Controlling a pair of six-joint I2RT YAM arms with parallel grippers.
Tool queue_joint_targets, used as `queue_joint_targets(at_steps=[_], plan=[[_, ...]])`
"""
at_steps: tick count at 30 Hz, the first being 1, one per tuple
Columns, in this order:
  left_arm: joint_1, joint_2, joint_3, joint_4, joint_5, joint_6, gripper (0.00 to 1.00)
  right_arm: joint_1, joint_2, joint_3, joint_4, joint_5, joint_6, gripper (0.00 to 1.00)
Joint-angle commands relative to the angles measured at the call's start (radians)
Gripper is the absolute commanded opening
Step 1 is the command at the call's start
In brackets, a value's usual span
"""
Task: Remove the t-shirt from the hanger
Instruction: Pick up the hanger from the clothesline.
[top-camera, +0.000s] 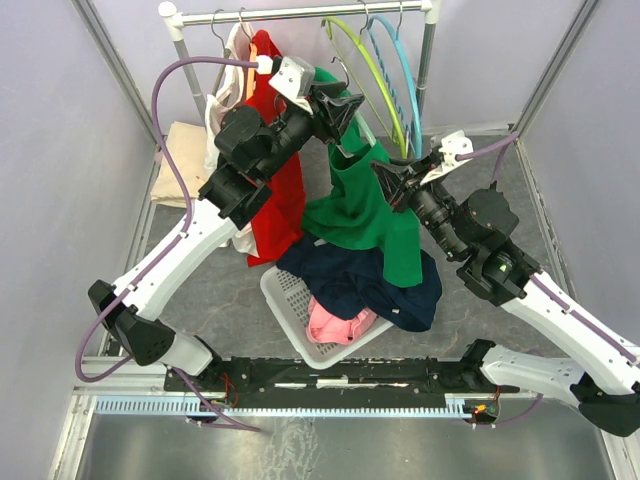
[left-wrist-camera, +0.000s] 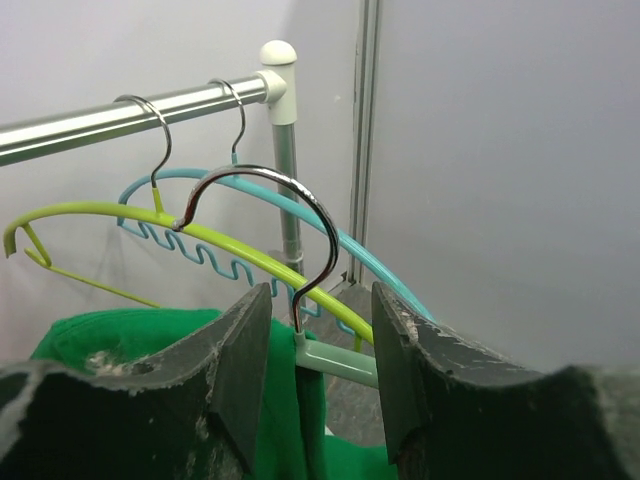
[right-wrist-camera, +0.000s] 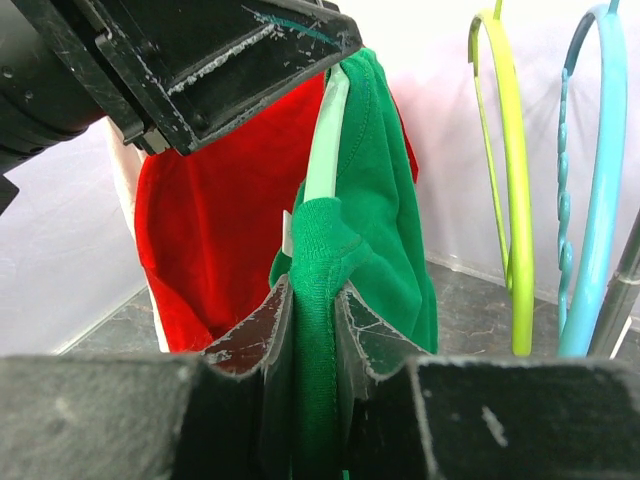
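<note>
Top external, rail: we log a red shirt, a lime hanger and a blue hanger hung on it.
Green t-shirt: on the pale hanger, held between both arms; its hem overlaps a navy garment in the basket.
Right gripper: clamped on a fold of the green t-shirt.
Left gripper: jaws apart, either side of the hook, which is below the rail.
Pale hanger shoulders: mostly hidden under cloth.

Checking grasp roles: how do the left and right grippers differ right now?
Left gripper: jaws open, straddling the hanger's metal hook with gaps either side. Right gripper: jaws shut on a fold of the green t-shirt. Left works at the hanger's top; right grips cloth lower down. Both are on the same hanger-and-shirt.
</note>
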Motion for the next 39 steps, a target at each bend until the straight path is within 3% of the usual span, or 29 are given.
queue_joint_targets(at_steps=[1, 8, 13, 21, 31, 33, 39], plan=[[-0.001, -0.004, 0.045, 0.045, -0.009, 0.056, 0.49, -0.002, -0.036, 0.013, 0.136, -0.035, 0.015, 0.02], [0.000, 0.001, 0.050, 0.051, -0.007, 0.056, 0.21, -0.002, -0.039, 0.021, 0.122, -0.032, 0.027, 0.02], [0.000, -0.002, 0.053, 0.051, -0.002, 0.057, 0.08, -0.002, -0.037, 0.031, 0.111, -0.026, 0.031, 0.02], [-0.001, 0.006, 0.054, 0.046, 0.016, 0.044, 0.12, -0.002, -0.042, 0.045, 0.117, -0.067, 0.046, 0.02], [-0.001, 0.025, 0.066, 0.035, 0.005, 0.048, 0.31, -0.002, -0.050, 0.045, 0.115, -0.090, 0.048, 0.02], [-0.001, 0.033, 0.077, 0.023, 0.003, 0.048, 0.31, -0.002, -0.052, 0.046, 0.114, -0.091, 0.047, 0.02], [0.000, 0.032, 0.075, 0.017, -0.008, 0.048, 0.10, -0.002, -0.059, 0.042, 0.110, -0.069, 0.043, 0.02]])
